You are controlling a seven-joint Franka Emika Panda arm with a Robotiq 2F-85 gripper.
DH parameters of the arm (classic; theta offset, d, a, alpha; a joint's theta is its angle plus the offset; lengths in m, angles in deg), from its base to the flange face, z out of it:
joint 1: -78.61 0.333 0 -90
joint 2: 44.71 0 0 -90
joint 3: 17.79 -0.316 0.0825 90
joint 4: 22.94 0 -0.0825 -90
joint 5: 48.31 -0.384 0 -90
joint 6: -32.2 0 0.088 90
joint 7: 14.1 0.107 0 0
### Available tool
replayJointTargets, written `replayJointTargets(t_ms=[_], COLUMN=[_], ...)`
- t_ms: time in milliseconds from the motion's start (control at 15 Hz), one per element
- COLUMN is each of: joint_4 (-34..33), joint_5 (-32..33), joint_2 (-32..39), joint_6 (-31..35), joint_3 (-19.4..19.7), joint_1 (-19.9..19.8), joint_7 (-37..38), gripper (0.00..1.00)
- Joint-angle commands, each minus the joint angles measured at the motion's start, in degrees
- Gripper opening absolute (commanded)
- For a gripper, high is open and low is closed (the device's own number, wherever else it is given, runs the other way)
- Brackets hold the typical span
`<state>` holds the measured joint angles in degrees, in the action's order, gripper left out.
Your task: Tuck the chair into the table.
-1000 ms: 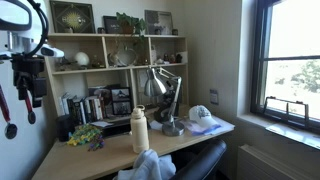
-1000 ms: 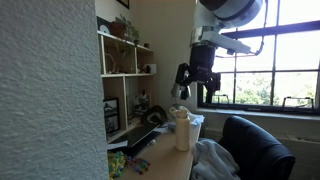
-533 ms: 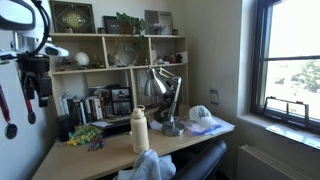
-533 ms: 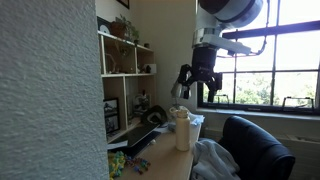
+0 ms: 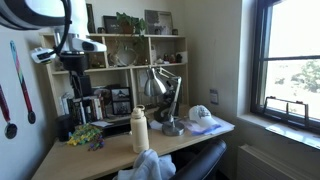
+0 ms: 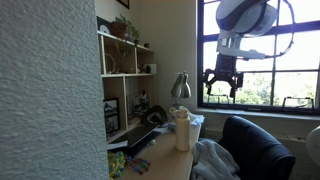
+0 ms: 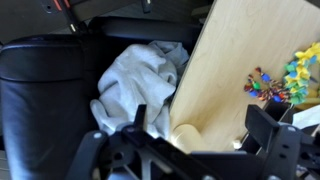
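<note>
Colour key. The chair (image 7: 50, 90) is plain black, with a slight sheen in the wrist view. The crumpled cloth (image 7: 135, 75) on it is light grey. The table (image 7: 240, 50) is pale, faintly grained wood, and the shelf hutch (image 5: 100, 38) matches it. The bottle (image 5: 139, 130) is cream, the desk lamp (image 5: 158, 85) silver, the cap (image 5: 200, 113) white. The flower bunch (image 5: 85, 133) is mainly yellow and green. The gripper (image 6: 221, 90) is black and the arm (image 6: 245, 15) greyish white. The window frame (image 5: 258, 60) is dark. The near panel (image 6: 50, 90) is speckled grey.
</note>
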<state>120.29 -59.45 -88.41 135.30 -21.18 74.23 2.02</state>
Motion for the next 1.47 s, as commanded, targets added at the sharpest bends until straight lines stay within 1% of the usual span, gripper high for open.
replayJointTargets(t_ms=[0,133,267,333,467,667,867,1067,1400], joint_4=[1.4,2.0,2.7,3.0,4.2,4.6,3.5,2.7,1.8], joint_5=[3.5,5.7,6.8,7.2,8.6,8.3,8.3,8.8,9.0], joint_2=[1.8,3.4,5.3,7.1,9.4,14.5,19.9,24.9,31.3], joint_6=[4.4,6.7,8.7,10.4,14.4,19.4,22.0,25.0,28.2], joint_3=[4.4,6.8,9.4,10.9,12.8,16.8,20.0,22.0,22.9], joint_1=[-5.7,-8.3,-9.9,-10.4,-11.4,-12.2,-13.3,-14.4,-15.3], joint_7=[0.6,0.2,-0.9,-2.2,-4.5,-8.8,-12.2,-14.1,-14.1], gripper=[1.00,1.00,1.00,1.00,1.00,1.00,1.00,1.00,1.00])
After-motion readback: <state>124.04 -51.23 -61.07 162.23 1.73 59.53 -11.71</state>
